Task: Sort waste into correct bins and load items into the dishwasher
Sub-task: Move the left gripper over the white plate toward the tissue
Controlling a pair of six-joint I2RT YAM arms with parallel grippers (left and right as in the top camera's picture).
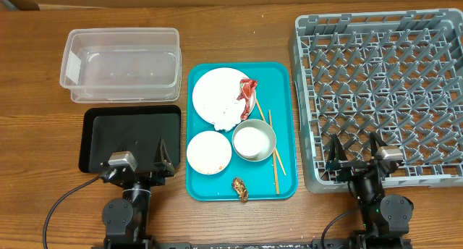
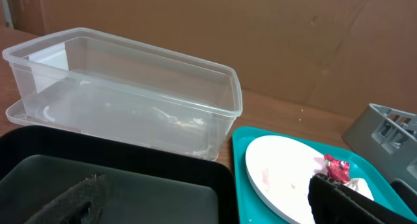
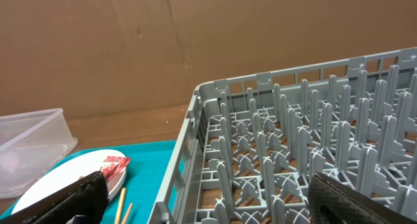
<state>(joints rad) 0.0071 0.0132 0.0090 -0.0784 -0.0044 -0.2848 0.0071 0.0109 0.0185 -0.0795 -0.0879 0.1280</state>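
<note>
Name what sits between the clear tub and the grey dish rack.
The teal tray fills that stretch, carrying the large white plate and the red wrapper on it; the overhead view shows this.

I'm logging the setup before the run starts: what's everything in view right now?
clear tub: 1, clear, far left
black tray: 1, black, near left
teal tray: 1, teal, centre
plate: 1, white, far end of teal tray
red wrapper: 1, red, plate's right edge
napkin: 1, white, plate's near edge
small dish: 1, white, teal tray, near left
metal-rimmed bowl: 1, silver rim, right of small dish
chopsticks: 2, pale wood, teal tray's right side
food lump: 1, brown, teal tray's near edge
dish rack: 1, grey, right
left gripper: 1, black, open, over black tray
right gripper: 1, black, open, over dish rack
</note>
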